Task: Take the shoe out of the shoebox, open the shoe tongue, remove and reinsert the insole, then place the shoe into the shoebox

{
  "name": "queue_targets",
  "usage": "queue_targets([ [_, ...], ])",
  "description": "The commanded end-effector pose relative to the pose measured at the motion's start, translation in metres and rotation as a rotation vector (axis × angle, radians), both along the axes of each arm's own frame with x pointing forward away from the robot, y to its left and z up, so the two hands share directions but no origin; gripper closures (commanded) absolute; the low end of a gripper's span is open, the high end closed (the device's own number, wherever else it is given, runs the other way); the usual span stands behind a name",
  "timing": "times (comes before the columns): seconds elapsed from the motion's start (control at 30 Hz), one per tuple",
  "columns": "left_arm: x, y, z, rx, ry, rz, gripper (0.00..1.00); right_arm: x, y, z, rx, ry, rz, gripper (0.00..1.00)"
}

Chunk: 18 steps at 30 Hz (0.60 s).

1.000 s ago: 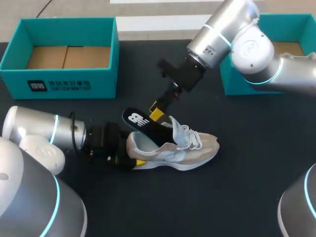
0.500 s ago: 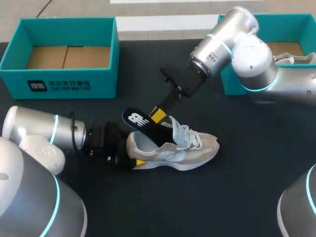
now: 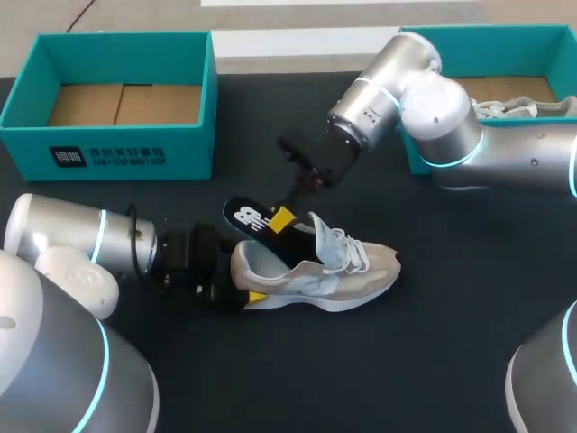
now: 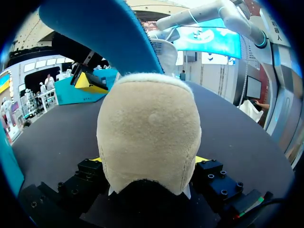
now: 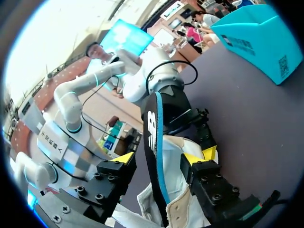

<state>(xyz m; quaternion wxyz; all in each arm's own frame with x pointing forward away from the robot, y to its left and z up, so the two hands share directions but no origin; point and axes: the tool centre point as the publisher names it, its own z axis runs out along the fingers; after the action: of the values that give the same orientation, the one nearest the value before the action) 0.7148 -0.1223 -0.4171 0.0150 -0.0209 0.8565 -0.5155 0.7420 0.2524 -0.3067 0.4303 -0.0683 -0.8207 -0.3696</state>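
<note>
Between the right fingers (image 5: 124,158), clear of both: the insole (image 5: 153,159).

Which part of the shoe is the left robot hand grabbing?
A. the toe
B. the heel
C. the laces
B: in the left wrist view, the left gripper is shut on the heel of the shoe, with one yellow tip on each side.
</note>
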Motion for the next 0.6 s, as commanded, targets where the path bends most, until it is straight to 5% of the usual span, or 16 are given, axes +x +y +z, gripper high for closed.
queue_targets([
  [0.03,-0.0007,0.0005,-0.0013,0.003,0.000,0.000,1.00,0.0037,0.0086,-0.0049,0.019,0.023,0.039,0.51],
  [0.37,-0.0007,0.0005,-0.0013,0.003,0.000,0.000,1.00,-0.0023,0.0044,-0.0084,0.033,0.033,0.055,0.53],
  [0.5,-0.0007,0.0005,-0.0013,0.003,0.000,0.000,1.00,-0.0023,0.0055,-0.0074,0.051,0.042,0.090,0.77],
  [0.6,-0.0007,0.0005,-0.0013,0.003,0.000,0.000,1.00,-0.0025,0.0075,-0.0090,0.066,0.043,0.110,0.85],
])
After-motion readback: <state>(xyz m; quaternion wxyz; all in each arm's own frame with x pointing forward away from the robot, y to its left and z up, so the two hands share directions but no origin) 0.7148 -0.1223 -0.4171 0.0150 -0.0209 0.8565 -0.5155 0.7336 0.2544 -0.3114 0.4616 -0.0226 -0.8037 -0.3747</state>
